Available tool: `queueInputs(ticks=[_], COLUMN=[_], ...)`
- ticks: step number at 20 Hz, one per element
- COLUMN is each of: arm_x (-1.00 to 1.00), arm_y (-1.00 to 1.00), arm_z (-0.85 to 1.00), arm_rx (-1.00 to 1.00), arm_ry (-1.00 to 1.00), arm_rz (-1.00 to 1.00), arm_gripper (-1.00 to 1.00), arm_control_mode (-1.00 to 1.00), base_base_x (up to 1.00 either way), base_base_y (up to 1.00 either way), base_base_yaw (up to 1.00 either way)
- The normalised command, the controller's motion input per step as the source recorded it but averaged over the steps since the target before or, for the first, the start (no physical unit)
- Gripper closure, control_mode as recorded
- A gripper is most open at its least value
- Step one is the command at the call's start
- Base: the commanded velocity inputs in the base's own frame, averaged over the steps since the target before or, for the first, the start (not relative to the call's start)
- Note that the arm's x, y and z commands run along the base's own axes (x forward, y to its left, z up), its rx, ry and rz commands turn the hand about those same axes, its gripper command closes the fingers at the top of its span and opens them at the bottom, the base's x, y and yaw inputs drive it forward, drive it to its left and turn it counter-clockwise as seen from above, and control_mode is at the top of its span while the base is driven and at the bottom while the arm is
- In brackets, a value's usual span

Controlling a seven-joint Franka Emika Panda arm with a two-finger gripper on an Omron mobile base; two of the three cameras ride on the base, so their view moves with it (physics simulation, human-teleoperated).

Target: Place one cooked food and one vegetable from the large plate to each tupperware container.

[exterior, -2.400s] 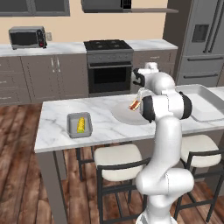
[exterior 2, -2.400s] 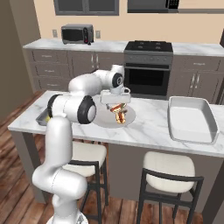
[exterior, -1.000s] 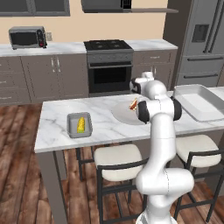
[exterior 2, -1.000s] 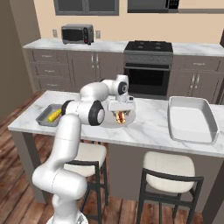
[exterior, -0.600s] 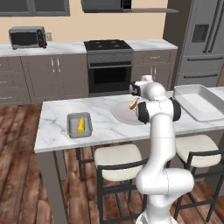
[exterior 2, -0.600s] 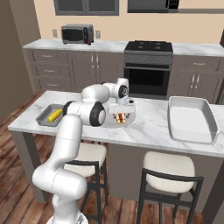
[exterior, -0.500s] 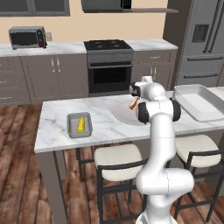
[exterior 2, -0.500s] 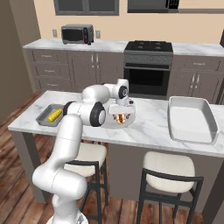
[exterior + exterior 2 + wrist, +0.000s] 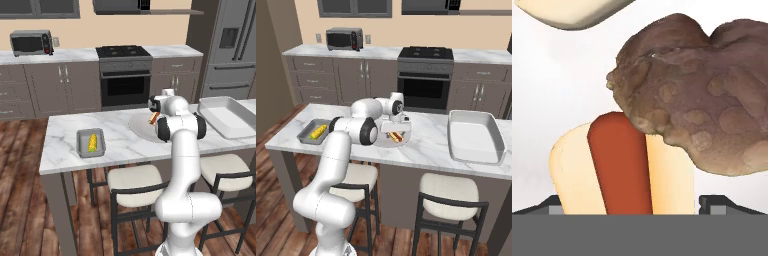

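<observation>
Spread wide and grasping nothing, the gripper hangs low over the large plate, its two dark fingertips standing either side of a hot dog in a pale bun, with a lumpy brown piece of cooked meat just beside the hot dog and overlapping one end of it. Well apart from the plate, at the far end of the marble island, the yellow corn cob lies inside the grey tupperware container. On the plate's other side sits a large white tray, clear of the arm.
</observation>
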Motion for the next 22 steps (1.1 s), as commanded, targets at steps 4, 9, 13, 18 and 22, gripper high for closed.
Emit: queueInputs(ticks=[4, 9, 13, 18, 22], arm_x=[0.0, -0.06, -0.57, -0.58, -0.65], arm_y=[0.0, 0.09, 0.51, 0.82, 0.95], arm_z=[-0.03, 0.08, 0.65, 0.59, 0.13], arm_rx=[0.0, -0.03, 0.0, 0.0, 0.0], arm_ry=[0.0, 0.0, -0.13, -0.07, -0.07], arm_rz=[0.0, -0.02, -0.27, -0.4, -0.48], arm_gripper=[1.0, 1.0, 1.0, 1.0, 1.0], arm_control_mode=[-1.0, -1.0, -1.0, -1.0, -1.0], base_base_x=[0.0, 0.0, 0.0, 0.0, 0.0], base_base_y=[0.0, 0.0, 0.0, 0.0, 0.0], base_base_yaw=[0.0, 0.0, 0.0, 0.0, 0.0])
